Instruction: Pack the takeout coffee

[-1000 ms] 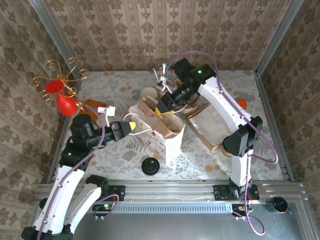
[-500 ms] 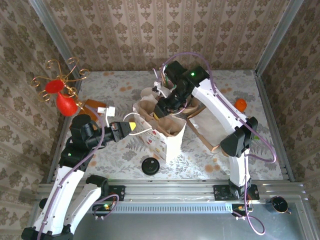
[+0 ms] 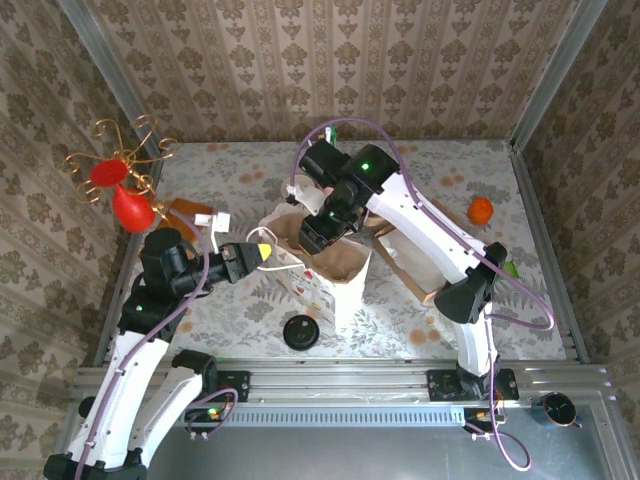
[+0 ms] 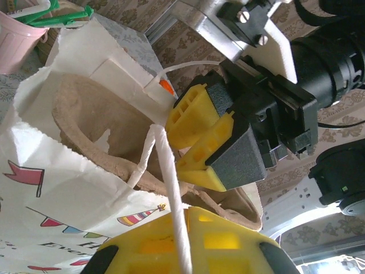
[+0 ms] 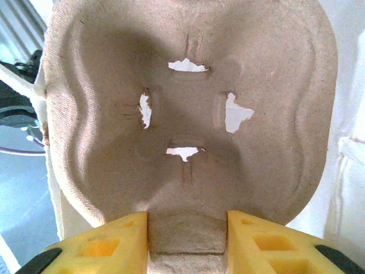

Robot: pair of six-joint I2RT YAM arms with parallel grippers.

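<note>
The white paper bag stands upright mid-table, with party pictures printed on its side. My left gripper is shut on the bag's white string handle and holds the mouth wide. My right gripper is shut on the edge tab of a brown pulp cup carrier. The carrier hangs inside the bag's mouth, with the right gripper just above the rim. The right fingers flank the tab. The takeout coffee is hidden.
A flat black lid disc lies in front of the bag. A red vase with gold wire stands at the left, an orange ball at the right. Brown flat paper lies right of the bag. A pink bucket sits behind it.
My right gripper has turned and come down a little, holding the pulp carrier in the bag's mouth. The left gripper has kept still on the handle.
</note>
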